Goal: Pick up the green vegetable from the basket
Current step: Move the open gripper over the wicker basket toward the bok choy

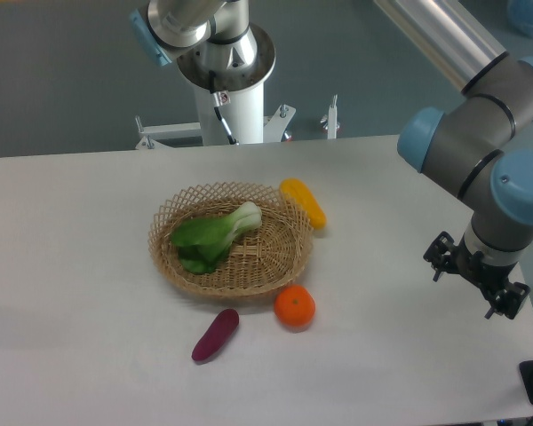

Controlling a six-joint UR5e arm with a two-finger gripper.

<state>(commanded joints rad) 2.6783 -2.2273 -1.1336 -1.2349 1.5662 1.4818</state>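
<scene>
The approach has not begun: the leafy green vegetable (215, 236) lies inside the tan woven wicker basket (289, 213), while the gripper (476, 282), jaw state unclear, hangs well apart at three o'clock and must travel over.

It looked like a robotics lab: a UR5e arm (480, 115) bolted by a plain white table (89, 266), toy produce around a basket (231, 240), grey floor beyond.
</scene>
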